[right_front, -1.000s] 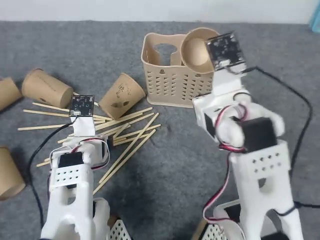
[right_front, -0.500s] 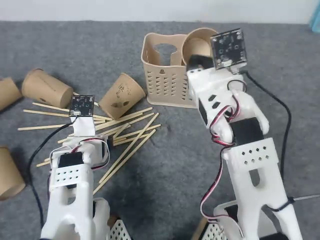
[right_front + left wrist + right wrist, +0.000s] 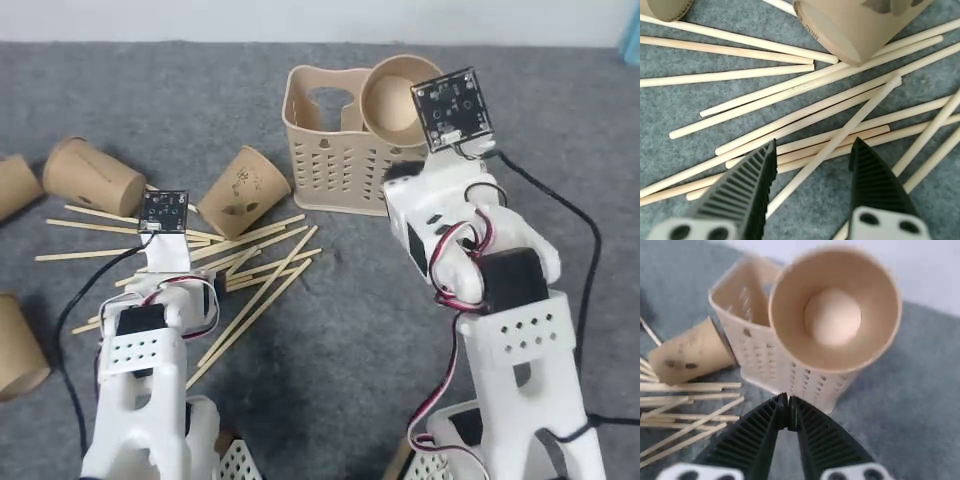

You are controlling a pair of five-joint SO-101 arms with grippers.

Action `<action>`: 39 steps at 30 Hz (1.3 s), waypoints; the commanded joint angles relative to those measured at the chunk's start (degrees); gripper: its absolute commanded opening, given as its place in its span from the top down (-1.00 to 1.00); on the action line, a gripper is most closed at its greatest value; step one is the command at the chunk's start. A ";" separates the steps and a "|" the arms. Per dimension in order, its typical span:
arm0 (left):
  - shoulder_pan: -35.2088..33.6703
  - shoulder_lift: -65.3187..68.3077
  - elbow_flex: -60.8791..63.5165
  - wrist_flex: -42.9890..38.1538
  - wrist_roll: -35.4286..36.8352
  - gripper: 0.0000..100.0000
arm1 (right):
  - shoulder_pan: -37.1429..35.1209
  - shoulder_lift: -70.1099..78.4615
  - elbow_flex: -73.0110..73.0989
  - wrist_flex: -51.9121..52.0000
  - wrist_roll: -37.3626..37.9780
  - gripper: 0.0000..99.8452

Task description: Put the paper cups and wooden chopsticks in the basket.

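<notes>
One paper cup [image 3: 398, 98] is found in the basket [image 3: 335, 160], at the end nearer the right arm. It is tilted, with its mouth turned up and outward and its rim above the basket wall. Whether it is fully seated cannot be confirmed.

Four paper cups are counted outside the basket, all lying on the grey surface [image 3: 350, 320]:
- one on its side [image 3: 243, 190] just beside the basket and touching the chopstick pile;
- one [image 3: 92, 175] farther out on the left arm's side;
- one [image 3: 14, 186] at the edge of the high view beyond it;
- one [image 3: 18, 348] at the same edge, level with the left arm.

The wooden chopsticks [image 3: 250, 262] are scattered and crossed in a loose pile between the left arm and the basket. None is seen inside the basket.

The right gripper [image 3: 788, 405] is noted in front of the basket, below the cup, its fingers clenched together on nothing. The left gripper [image 3: 815, 146] is held low over the chopstick pile, its fingers spread wide with several sticks beneath the gap and none gripped.

The task is judged to be at an early stage: one cup is placed, while four cups and the whole of the chopsticks are outstanding. The left arm is judged best placed for a chopstick pick.
</notes>
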 commanded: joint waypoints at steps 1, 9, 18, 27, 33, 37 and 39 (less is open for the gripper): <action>0.26 0.00 -0.84 -1.41 0.35 0.54 | -0.48 -1.63 1.67 -0.66 1.58 0.99; 0.18 0.00 -0.84 -1.41 0.35 0.54 | 1.80 3.38 12.48 -25.89 1.67 0.99; 0.18 0.00 -0.84 -1.41 0.35 0.54 | 2.95 8.04 4.04 -31.52 1.41 0.99; 0.18 0.00 -0.84 -1.41 0.35 0.54 | 3.56 -2.51 0.53 -10.77 1.76 0.99; 0.18 0.00 -0.92 -1.41 0.44 0.54 | 7.16 -12.62 7.21 0.13 8.09 0.99; 0.18 0.00 -1.01 -1.41 0.62 0.54 | 10.24 -19.47 15.91 2.51 12.57 0.99; 0.18 -0.09 -1.10 -1.41 0.62 0.54 | 11.74 -22.37 21.54 2.86 14.77 0.99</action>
